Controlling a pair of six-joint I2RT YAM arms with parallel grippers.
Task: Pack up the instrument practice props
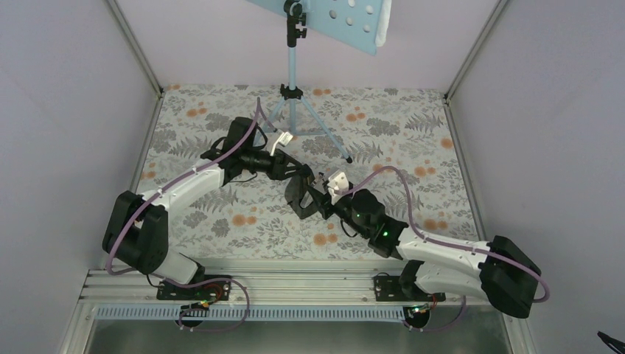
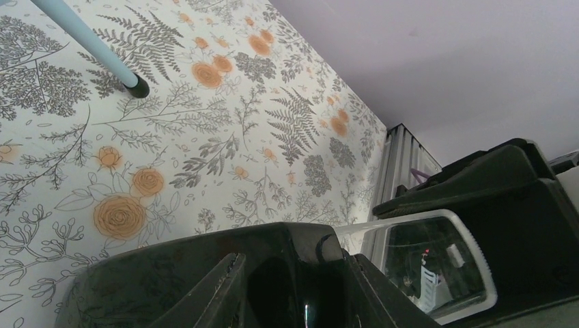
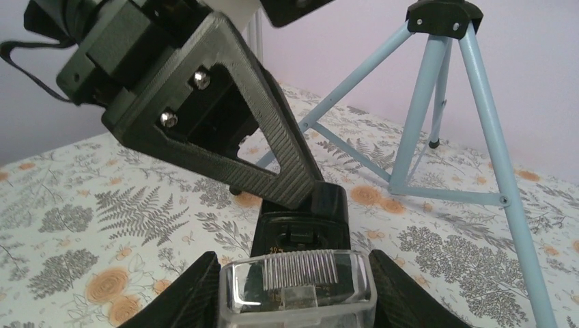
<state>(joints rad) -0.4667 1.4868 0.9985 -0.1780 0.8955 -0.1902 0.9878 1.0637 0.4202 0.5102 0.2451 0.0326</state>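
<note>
The small black wedge-shaped box is held over the middle of the table between both arms. My left gripper is shut on its black body, seen between my fingers in the left wrist view. My right gripper is shut on the box's clear plastic cover, with the black body just beyond it. The cover also shows in the left wrist view. The light blue tripod music stand stands at the back, with its hole-dotted tray on top. The lavender sheet is not clearly in view.
The floral table mat covers the table. The stand's legs spread just behind the grippers, and one foot rests on the mat near my left gripper. Lavender walls close the sides and back.
</note>
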